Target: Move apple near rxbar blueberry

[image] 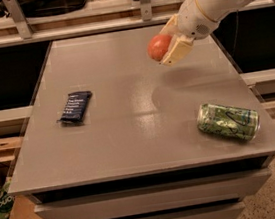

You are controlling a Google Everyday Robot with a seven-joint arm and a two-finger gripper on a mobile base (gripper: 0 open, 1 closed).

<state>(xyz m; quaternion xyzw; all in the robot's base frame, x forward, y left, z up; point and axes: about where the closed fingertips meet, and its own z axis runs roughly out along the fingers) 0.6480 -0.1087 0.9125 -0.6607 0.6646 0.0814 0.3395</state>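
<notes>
Red apple (158, 46) sat clamped in the tool (168, 44) over the counter (130, 132), raised likely for carrying to the snack bar (75, 106).

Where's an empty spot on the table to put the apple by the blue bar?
Bare table all around the rxbar blueberry, widest between it and the green can. The gripper holds the apple above the far right side. Nowhere crowded.

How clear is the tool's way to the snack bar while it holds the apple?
Probably yes. The tool holds the apple above the far right of the table; only bare surface lies between it and the snack bar at left. The can sits near right, off that line.
</notes>
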